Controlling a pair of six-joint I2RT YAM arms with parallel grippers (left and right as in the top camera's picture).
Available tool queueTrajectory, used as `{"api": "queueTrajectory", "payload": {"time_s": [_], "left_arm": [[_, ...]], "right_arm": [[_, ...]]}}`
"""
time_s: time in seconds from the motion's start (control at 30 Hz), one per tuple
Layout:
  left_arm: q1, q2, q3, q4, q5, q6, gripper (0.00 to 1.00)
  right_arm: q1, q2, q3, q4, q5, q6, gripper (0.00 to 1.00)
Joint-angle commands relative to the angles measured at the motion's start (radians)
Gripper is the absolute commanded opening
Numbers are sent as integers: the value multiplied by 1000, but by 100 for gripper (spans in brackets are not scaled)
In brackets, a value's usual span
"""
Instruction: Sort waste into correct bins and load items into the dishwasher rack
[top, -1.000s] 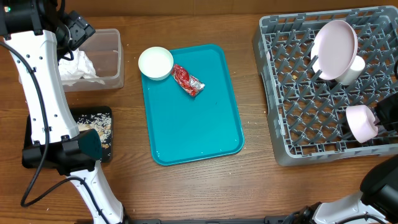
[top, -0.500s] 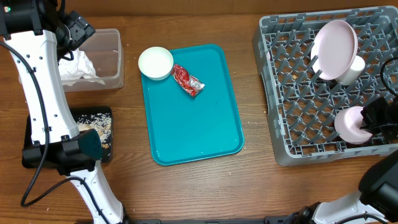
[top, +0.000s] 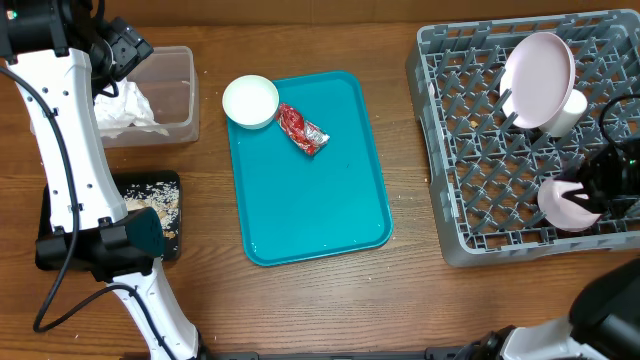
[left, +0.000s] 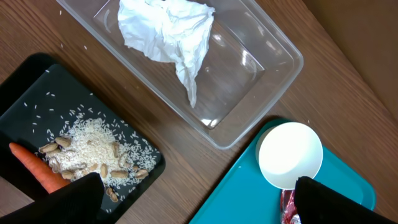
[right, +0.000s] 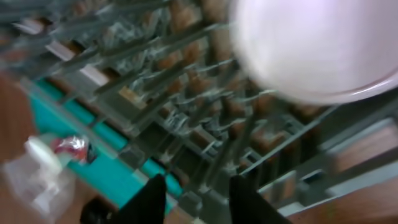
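Most of what is new sits in the grey rack on your right. The plate propped at its back has not moved; the change is the small bowl. A second ago your right pincer was clamped on it out at the rack's right edge. Now the bowl lies further in, tipped among the pegs near the front right corner, and the fingers have parted. In the right wrist view they stand a modest way apart with only rack bars between them, so you hold nothing. From overhead the pincer is close against the bowl, and I cannot tell whether it touches. I judge that bowl loaded, joining the plate and the cup leaning on it.

Nothing else differs. The teal tray carries the other bowl at its far left corner and the red wrapper just beside it, both left to do. The clear tub has the napkin. The black tray holds the carrot and the rice and peanuts. Your left pincer hangs spread wide and empty, where it was.
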Motion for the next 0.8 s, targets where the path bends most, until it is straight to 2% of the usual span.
{"api": "queueTrajectory", "payload": {"time_s": [0.0,0.1,0.23,0.27,0.33,0.53,0.63,0.77], "left_arm": [[-2,10,-1,-2,4,20,100],[-2,10,-1,-2,4,20,100],[-2,10,-1,-2,4,20,100],[-2,10,-1,-2,4,20,100],[-2,10,-1,-2,4,20,100],[-2,10,-1,-2,4,20,100],[-2,10,-1,-2,4,20,100],[-2,10,-1,-2,4,19,100]], "right_arm": [[69,-75,35,-9,-141,-92,43],[173,-98,35,5,-142,-92,54],[354,-100,34,89,-142,-53,75],[413,-100,34,127,-142,-29,81],[518,-100,34,213,-141,14,100],[826,-69,34,534,-89,67,100],[946,-38,34,637,35,67,100],[1053,-3,34,689,246,67,100]]}}
